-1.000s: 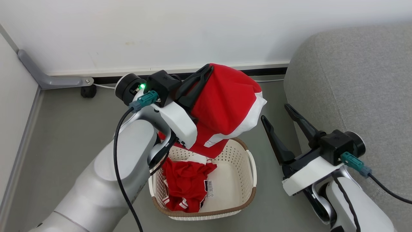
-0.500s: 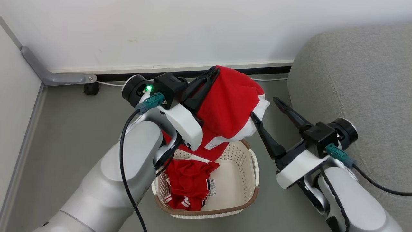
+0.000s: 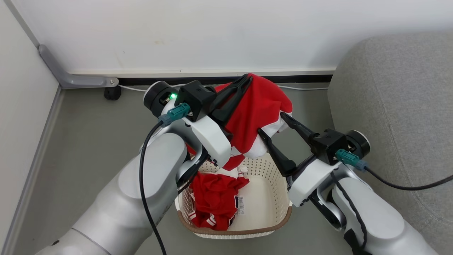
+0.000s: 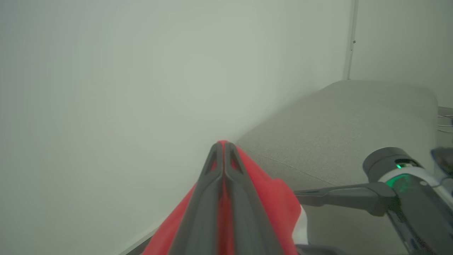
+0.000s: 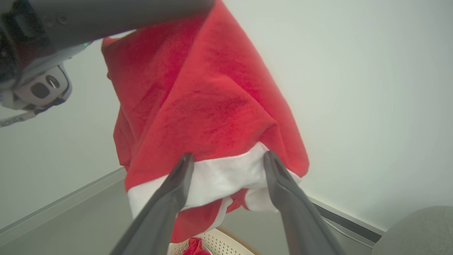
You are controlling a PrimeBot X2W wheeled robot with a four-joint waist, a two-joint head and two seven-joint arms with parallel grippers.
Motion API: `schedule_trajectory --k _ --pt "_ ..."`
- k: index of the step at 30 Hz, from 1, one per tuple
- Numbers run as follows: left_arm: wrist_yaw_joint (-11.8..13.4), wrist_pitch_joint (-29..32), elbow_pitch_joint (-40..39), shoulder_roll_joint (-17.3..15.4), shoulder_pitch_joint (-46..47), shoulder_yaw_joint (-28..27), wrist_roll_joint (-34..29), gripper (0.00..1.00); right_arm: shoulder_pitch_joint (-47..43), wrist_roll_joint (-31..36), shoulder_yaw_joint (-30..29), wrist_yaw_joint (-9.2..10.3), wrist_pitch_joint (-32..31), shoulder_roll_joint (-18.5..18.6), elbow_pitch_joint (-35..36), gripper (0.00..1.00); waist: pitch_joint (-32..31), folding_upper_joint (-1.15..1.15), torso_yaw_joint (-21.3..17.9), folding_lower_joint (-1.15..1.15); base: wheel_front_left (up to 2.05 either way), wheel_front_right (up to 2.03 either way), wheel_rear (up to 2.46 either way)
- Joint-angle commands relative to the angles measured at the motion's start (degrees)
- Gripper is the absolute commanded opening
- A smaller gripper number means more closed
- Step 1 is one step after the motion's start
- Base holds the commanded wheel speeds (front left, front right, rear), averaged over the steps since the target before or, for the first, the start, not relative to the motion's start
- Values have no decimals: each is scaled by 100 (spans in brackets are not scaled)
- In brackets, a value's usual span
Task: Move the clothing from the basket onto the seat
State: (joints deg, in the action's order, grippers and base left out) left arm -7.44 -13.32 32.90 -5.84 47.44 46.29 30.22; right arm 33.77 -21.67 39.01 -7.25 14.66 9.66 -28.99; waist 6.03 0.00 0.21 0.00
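Left hand (image 3: pixel 245 80) is clamped tight on the top fold of a red garment (image 3: pixel 260 106), holding it in the air above the basket (image 3: pixel 247 232), close to the wall (image 3: pixel 212 32). The garment hangs from that pinch with its long axis roughly vertical, and its white hem (image 5: pixel 219 177) is low. The lowest folds dangle over the basket's far rim.

Right hand (image 3: pixel 272 123) is the one that matters now. Its fingers (image 5: pixel 168 193) are spread apart, one on each side of the white hem. In the right wrist view the hem sits between them and seems to brush both tips (no squeeze that I can see). So the cloth lies straight ahead of the right hand, inside its gap and across its opening.

The seat (image 3: pixel 396 99) is off to my right, beyond the right arm, which makes that arm the nearer one. The hanging garment is well apart from the seat.

A second red garment (image 3: pixel 212 198) lies crumpled on the left of the basket floor, next to the barcode sticker (image 3: pixel 240 204).

My guess at the next move: close the right hand on the hem, then open the left hand to let go of the top fold. The hem could slide out if the grip closes too shallow.
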Motion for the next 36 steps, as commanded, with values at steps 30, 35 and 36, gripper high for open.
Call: schedule_trajectory --k 30,35,36 --pt "6 -161 -53 -6 351 -49 49 100 619 -400 189 -24 34 -320 -408 0 228 0 50 0 0 0 0" --pt "4 -165 -27 2 311 -109 19 100 553 -309 60 -24 34 -313 -206 0 239 0 0 0 0 0 0" --pt "4 -166 -31 0 294 -125 11 100 532 -285 12 -24 34 -312 -150 0 242 0 -12 0 0 0 0"
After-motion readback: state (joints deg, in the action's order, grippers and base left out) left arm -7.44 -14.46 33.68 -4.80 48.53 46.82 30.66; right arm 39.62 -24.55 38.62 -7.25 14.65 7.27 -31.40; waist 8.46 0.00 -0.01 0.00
